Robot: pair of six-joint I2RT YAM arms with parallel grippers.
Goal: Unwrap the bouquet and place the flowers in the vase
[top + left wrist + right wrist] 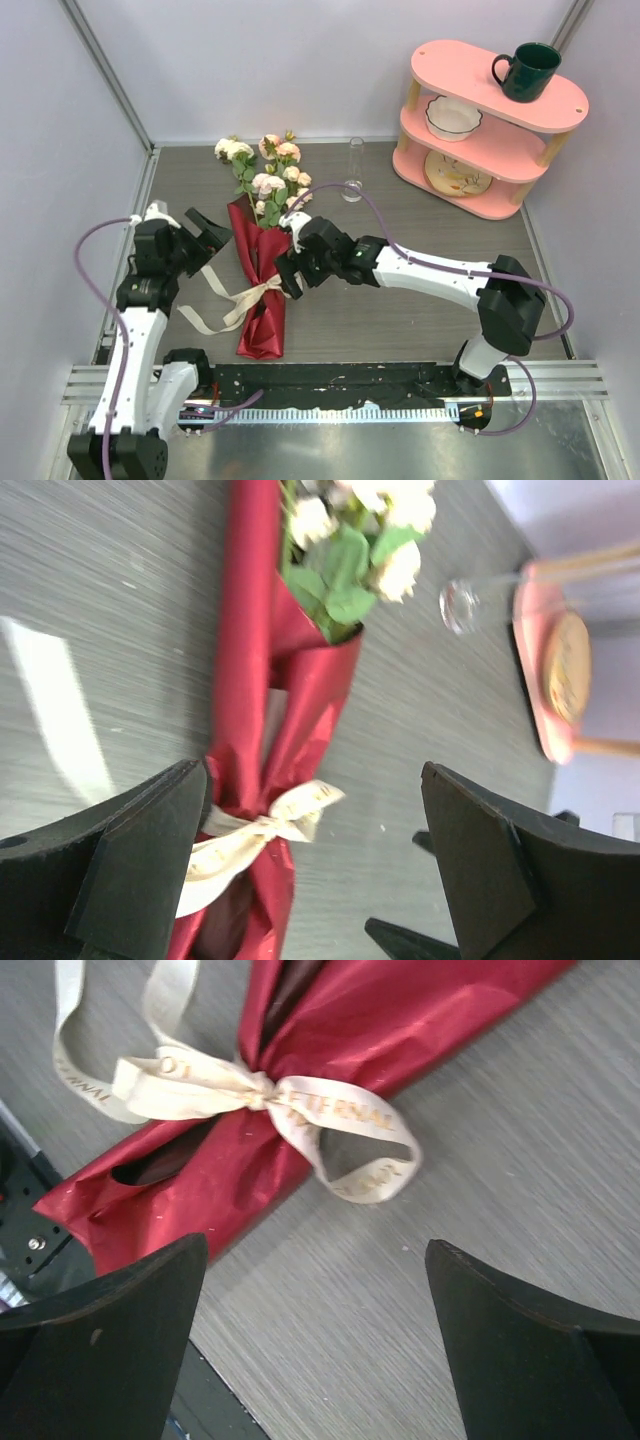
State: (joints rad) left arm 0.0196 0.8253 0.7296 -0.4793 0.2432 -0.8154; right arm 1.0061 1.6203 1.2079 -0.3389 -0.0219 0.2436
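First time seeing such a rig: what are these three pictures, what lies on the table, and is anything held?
Two robot arms are bolted at the near edge of the table. One picture looks down from above. The other two come from a camera on each wrist, with that gripper's black fingers at the bottom. The left gripper and right gripper are both open and hold nothing. Between them lies the bouquet, tied with a beige ribbon. Behind it stands a clear vase. A pink shelf carries a mug, bowl and plate.
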